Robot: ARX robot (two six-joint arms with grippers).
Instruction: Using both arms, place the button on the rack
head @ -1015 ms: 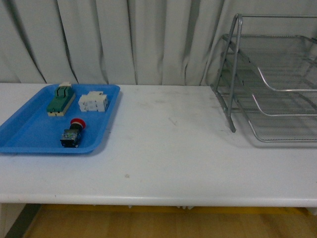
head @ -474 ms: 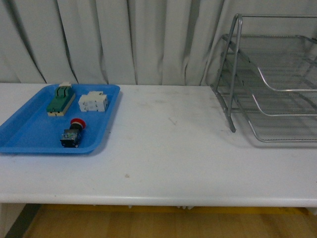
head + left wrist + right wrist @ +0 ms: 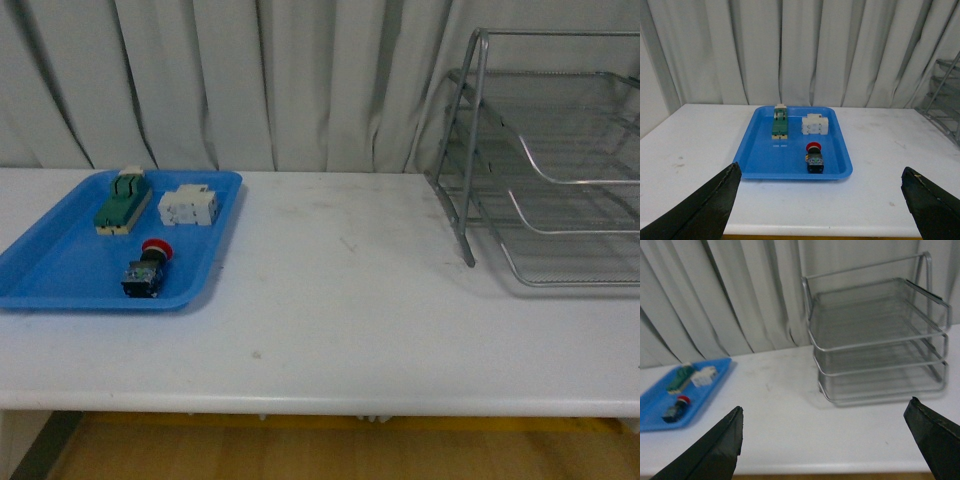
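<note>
Button [image 3: 148,268] sits in the blue tray [image 3: 60,270]; both my tools are spread wide with nothing in them.
Front view shows no arm, only the wrist views catch my tool tips. My left tool [image 3: 820,170] faces the tray's front rim, well apart from it. The button lies near that rim. My right tool [image 3: 826,405] faces the rack [image 3: 875,335], on the bench [image 3: 340,300] well right of the tray. All three tiers show there, while the front view crops them.

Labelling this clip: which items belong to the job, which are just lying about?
Job: red-capped black push-button; silver three-tier wire-mesh rack.
Lying about: flat blue plastic tray; green-and-cream switch; white rectangular block.
</note>
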